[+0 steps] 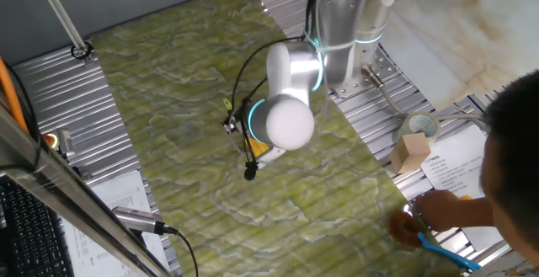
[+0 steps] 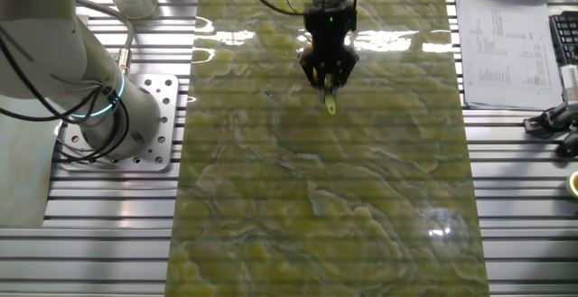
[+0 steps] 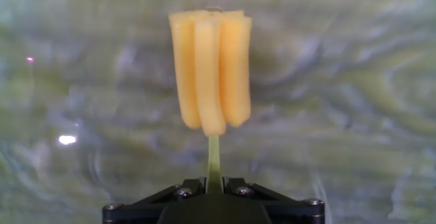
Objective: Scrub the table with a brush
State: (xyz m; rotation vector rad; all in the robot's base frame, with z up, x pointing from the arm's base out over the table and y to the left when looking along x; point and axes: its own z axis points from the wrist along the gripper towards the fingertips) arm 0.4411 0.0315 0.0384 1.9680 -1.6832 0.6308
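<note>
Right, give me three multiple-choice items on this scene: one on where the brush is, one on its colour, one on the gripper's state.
1. Where is the brush?
A. Lying loose on the table
B. Held in the gripper, over the table
C. On the grey metal panel

2. What colour is the brush?
A. Blue
B. Red
C. Yellow

3. What is the gripper doing?
A. Shut on the brush handle
B. Wide open with nothing in it
C. Shut on a roll of tape

Answers:
1 B: the hand view shows the thin handle rising from between the fingers, with the green table behind the head.
2 C: head and handle are yellow in the hand view.
3 A: the handle runs straight into the closed fingers, with no gap showing.
</note>
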